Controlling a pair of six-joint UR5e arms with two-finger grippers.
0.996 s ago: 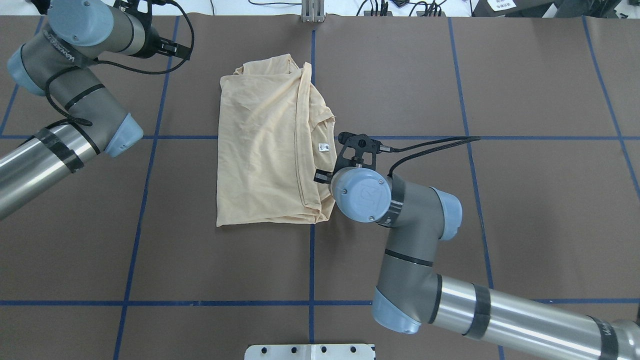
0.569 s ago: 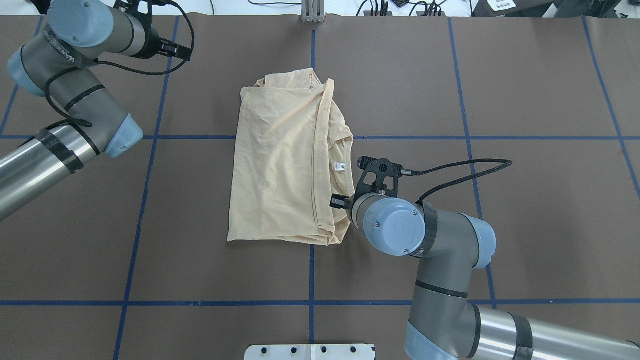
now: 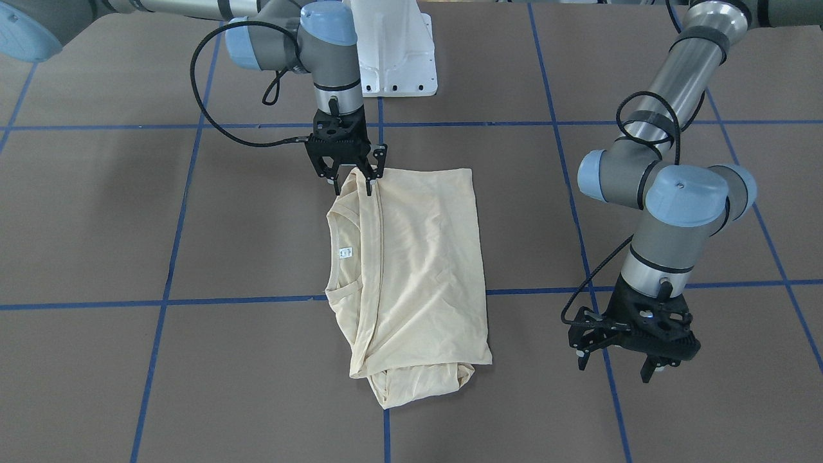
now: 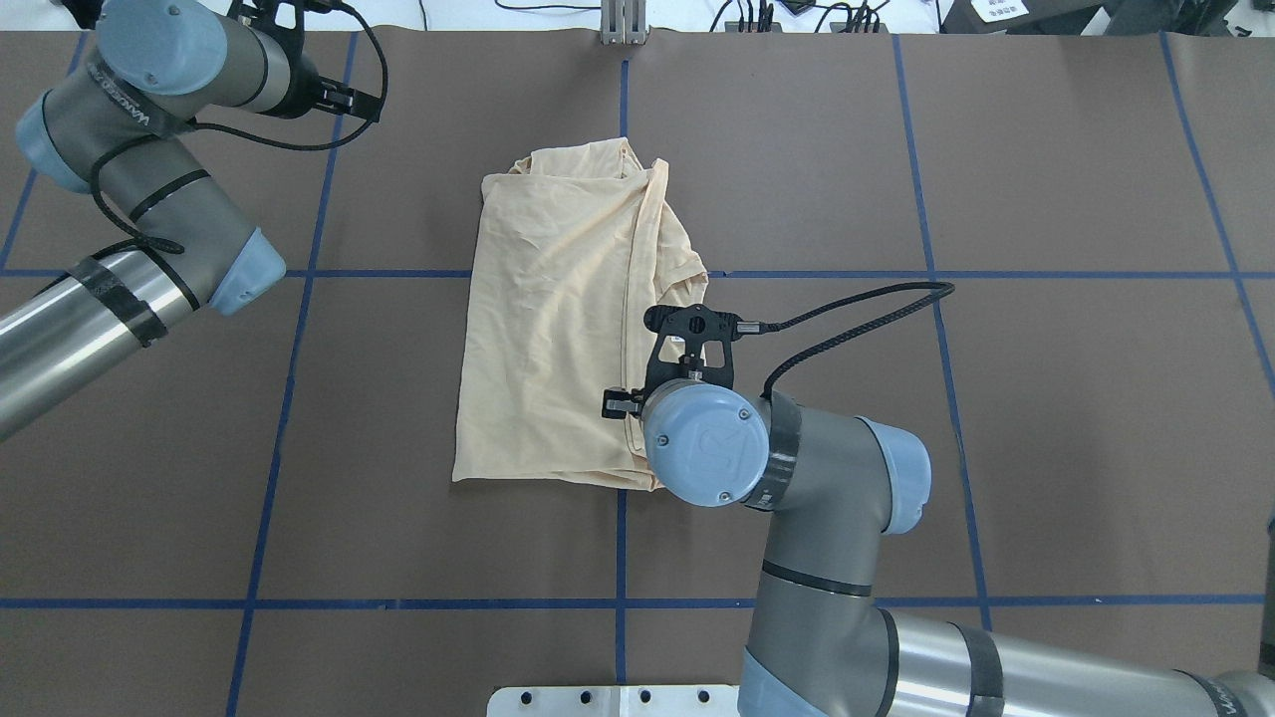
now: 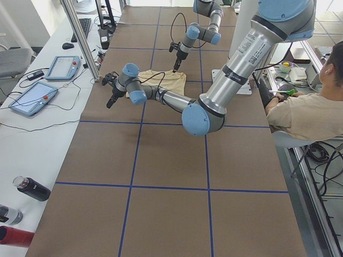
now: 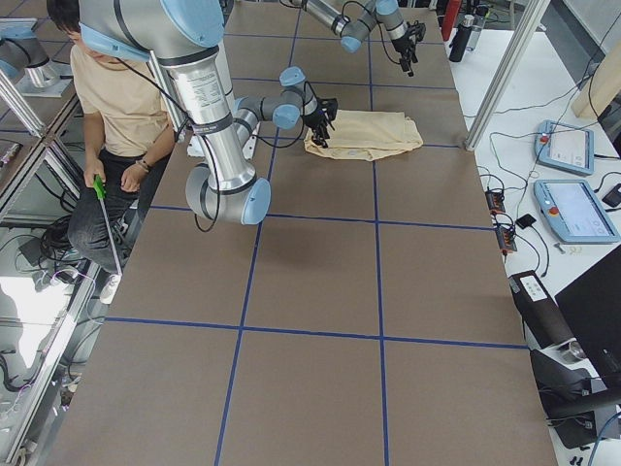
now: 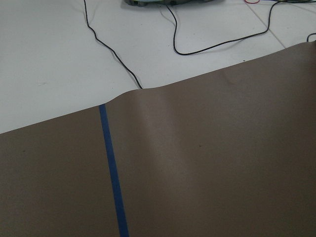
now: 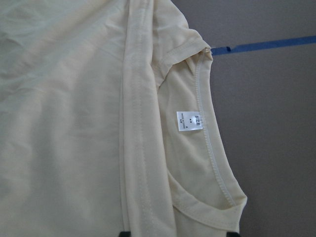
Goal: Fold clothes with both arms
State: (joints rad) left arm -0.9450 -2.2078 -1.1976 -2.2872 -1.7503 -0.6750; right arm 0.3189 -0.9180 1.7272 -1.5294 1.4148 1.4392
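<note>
The cream T-shirt point(image 3: 418, 257) lies folded lengthwise on the brown table, in the middle point(image 4: 558, 309). Its print is hidden. Its white neck label point(image 3: 346, 252) faces up inside the collar point(image 8: 189, 120). My right gripper point(image 3: 352, 188) hangs at a slant over the shirt's collar-side corner nearest the robot. Its jaws are open, with the fingertips a little above the cloth. The right wrist view shows the collar, the label and a long folded hem point(image 8: 133, 123). My left gripper point(image 3: 614, 366) is open and empty. It hovers over bare table well away from the shirt, near the far edge.
Blue tape lines point(image 4: 623, 597) grid the brown table cover. The white pedestal base point(image 3: 392, 51) stands at the robot's side. A metal post point(image 4: 623, 20) is at the far edge. A seated person point(image 5: 311, 107) and pendants point(image 5: 32, 99) show beside the table.
The shirt slid right and slightly toward the robot with my right gripper, then stayed put. The right gripper then moved back left over the shirt's edge. The left arm has not moved.
</note>
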